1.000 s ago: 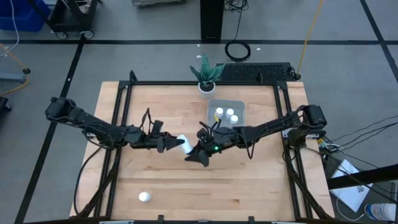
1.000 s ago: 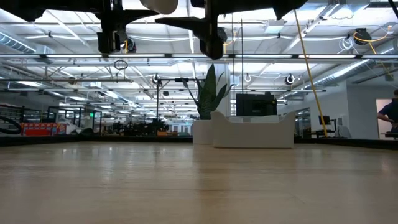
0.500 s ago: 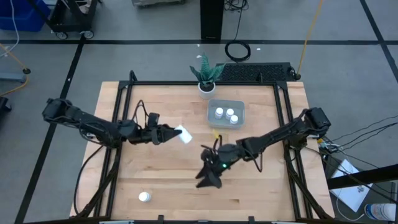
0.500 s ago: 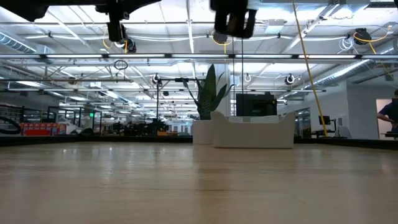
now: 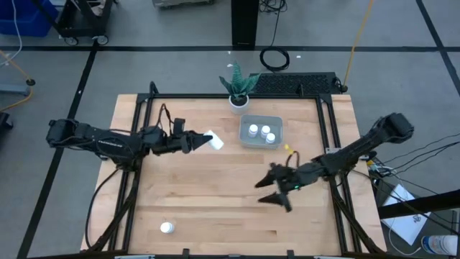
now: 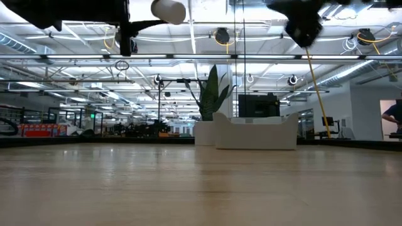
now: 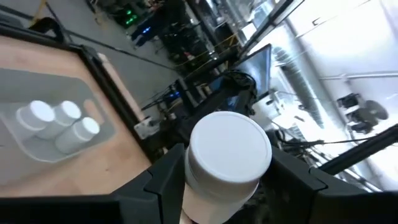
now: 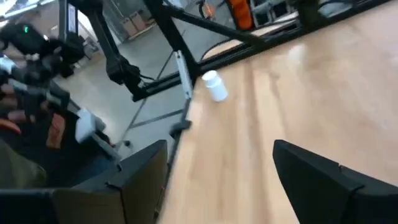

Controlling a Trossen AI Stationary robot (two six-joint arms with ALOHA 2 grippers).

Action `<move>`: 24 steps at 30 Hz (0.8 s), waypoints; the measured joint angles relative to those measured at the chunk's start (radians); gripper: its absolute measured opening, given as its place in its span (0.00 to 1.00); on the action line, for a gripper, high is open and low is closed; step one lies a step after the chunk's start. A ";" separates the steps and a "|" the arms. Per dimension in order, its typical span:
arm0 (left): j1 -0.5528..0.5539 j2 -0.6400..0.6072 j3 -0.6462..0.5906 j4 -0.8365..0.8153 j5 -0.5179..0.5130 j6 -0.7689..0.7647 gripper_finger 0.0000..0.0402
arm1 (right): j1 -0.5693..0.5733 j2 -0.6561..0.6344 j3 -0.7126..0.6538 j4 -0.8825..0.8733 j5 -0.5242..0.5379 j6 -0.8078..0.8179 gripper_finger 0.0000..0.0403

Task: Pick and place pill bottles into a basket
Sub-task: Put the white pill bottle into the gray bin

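My left gripper (image 5: 200, 141) is shut on a white pill bottle (image 5: 212, 140), high above the table's middle, left of the basket; the bottle also shows in the left wrist view (image 7: 227, 155) and the low view (image 6: 168, 10). The basket (image 5: 244, 122), a pale translucent bin, stands at the far middle with three bottles (image 5: 260, 132) upright in it. One more bottle (image 5: 167, 227) stands on the table at the near left, also seen in the right wrist view (image 8: 214, 86). My right gripper (image 5: 276, 194) is open and empty, right of the middle. My left gripper pinches the bottle's body (image 7: 194, 186) between its two fingers (image 7: 163, 182), just behind the white cap (image 7: 230, 144). The fingers come about level from the table's left. The bottle is lifted well clear of the table and sticks out past the fingertips toward the basket.
A white plant pot with green leaves (image 5: 238, 90) stands at the far edge, just behind the basket. A black frame (image 5: 141, 129) runs along the table's sides. Bare wood (image 5: 215, 208) lies between the grippers and the near edge.
My left gripper has carried the bottle from the table's middle toward the far edge, closer to the basket. My right gripper has drawn away from the bottle, first toward the near edge, then toward the right edge.
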 joint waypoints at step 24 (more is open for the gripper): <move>0.171 0.002 0.014 -0.084 0.125 0.030 0.44 | 0.006 -0.773 -0.618 0.215 0.278 -0.307 0.71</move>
